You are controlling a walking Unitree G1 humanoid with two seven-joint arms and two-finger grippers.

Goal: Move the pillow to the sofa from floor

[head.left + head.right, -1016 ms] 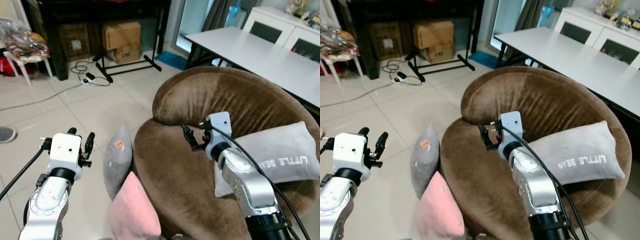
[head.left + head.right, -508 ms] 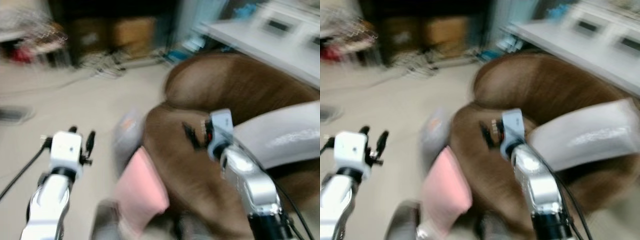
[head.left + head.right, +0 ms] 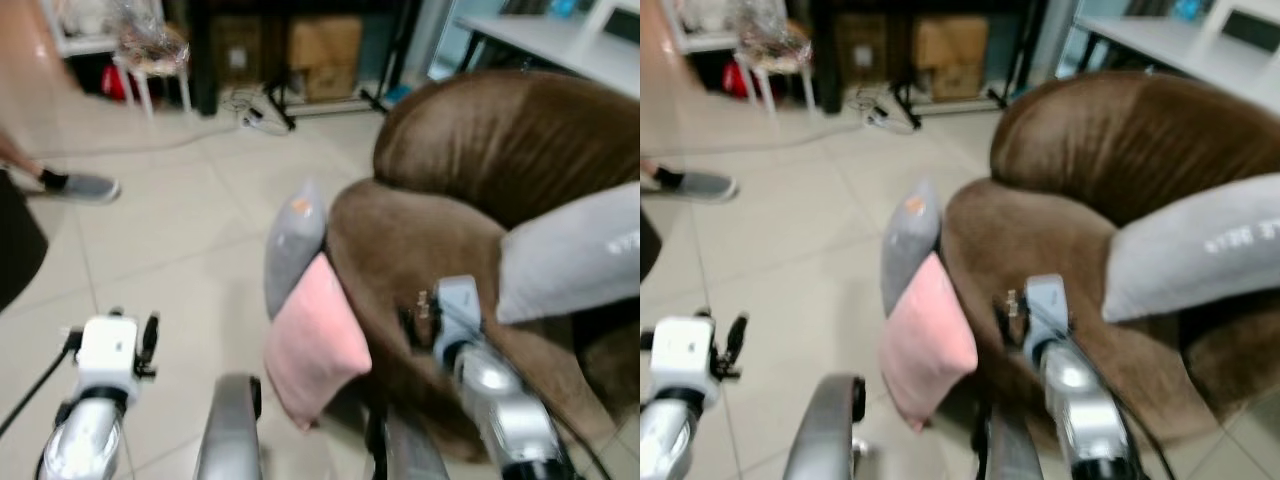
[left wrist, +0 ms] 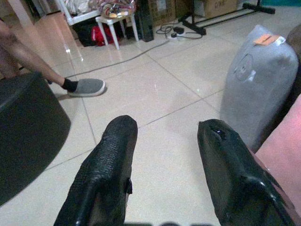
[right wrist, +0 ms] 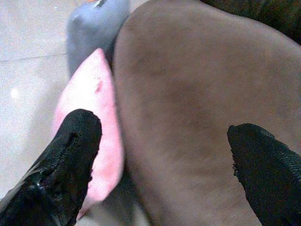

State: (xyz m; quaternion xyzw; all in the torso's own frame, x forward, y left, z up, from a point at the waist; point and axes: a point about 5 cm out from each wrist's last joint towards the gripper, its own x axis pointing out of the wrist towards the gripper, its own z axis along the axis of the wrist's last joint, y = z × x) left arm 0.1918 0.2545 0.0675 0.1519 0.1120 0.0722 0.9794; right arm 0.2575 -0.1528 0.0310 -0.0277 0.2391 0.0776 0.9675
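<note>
A pink pillow [image 3: 315,345] and a grey pillow [image 3: 293,243] stand on the tiled floor, leaning against the front of the round brown sofa [image 3: 420,250]. Another grey pillow with lettering [image 3: 575,255] lies on the sofa seat. My left gripper [image 3: 150,335] is open over bare floor, to the left of the two pillows, holding nothing. In the left wrist view its fingers [image 4: 113,160] frame the tiles with the grey pillow [image 4: 261,82] beside them. My right gripper [image 3: 408,322] is open above the sofa's front edge; the right wrist view shows the pink pillow [image 5: 94,117] and the sofa [image 5: 188,117] between its fingers.
A person's leg and grey shoe [image 3: 80,187] are at the far left, with a dark round object [image 4: 28,132] close by. A white stool [image 3: 150,70], cardboard boxes [image 3: 325,40], floor cables and a black stand lie at the back. A white table [image 3: 560,45] is behind the sofa.
The camera has swung and dropped, so the scene shifted right and blurred. Both arms sit lower in view. More of a person's foot has come into sight at the left.
</note>
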